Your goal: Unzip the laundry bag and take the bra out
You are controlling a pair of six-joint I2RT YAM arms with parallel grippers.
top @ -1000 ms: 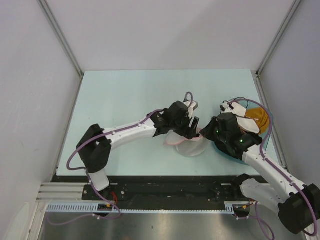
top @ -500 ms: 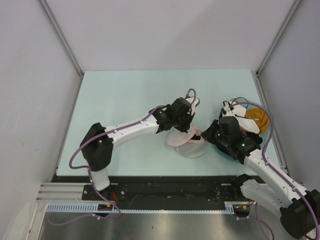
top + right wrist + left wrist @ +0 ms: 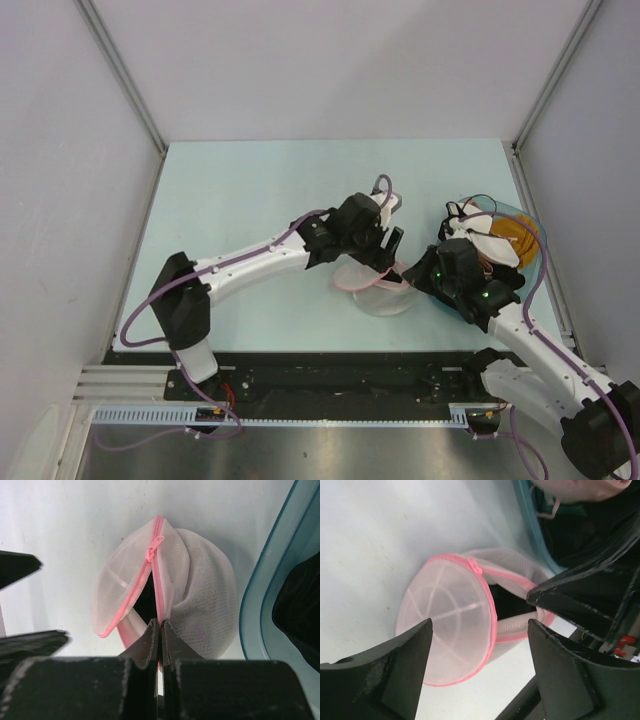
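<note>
The laundry bag (image 3: 380, 290) lies on the table, a white mesh pouch with two dome halves and pink rims. It is unzipped and gapes open, dark inside (image 3: 146, 600), with the zipper pull (image 3: 155, 547) at the far end. My right gripper (image 3: 160, 626) is shut on the pink rim of the right half (image 3: 205, 590). My left gripper (image 3: 480, 624) is open and empty, hovering over the left half (image 3: 445, 630). A pale pink cloth with a thin strap (image 3: 580, 490) lies in the basin.
A teal basin (image 3: 440, 298) with orange cloth (image 3: 520, 240) stands right of the bag, its rim close to the mesh (image 3: 255, 605). The two grippers (image 3: 388, 252) (image 3: 410, 272) are almost touching over the bag. White walls enclose the table.
The left wrist has turned and lifted slightly over the bag, with its jaws now spread. The right gripper keeps its hold on the rim and has shifted a little.
</note>
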